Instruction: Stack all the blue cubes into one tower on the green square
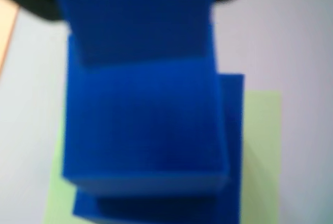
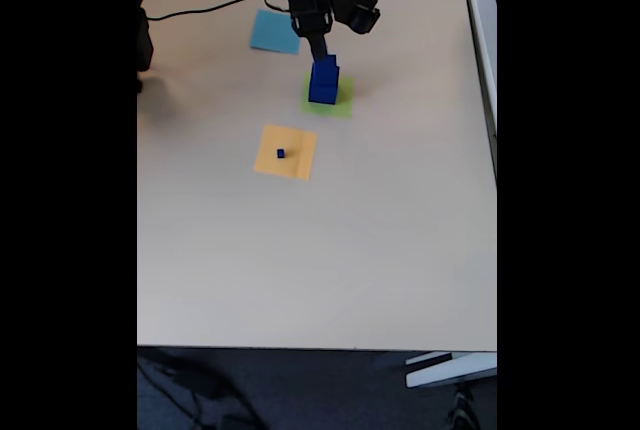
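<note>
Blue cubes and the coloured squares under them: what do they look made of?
The blue cubes look like solid matte plastic or foam: uniform colour, no glare, crisp edges; the blur leaves it open. The green square, orange square and light-blue square look like flat matte paper.

A blue tower is seen on the green square, the hand at its top; a tiny blue cube is left on the orange-yellow square.
</note>
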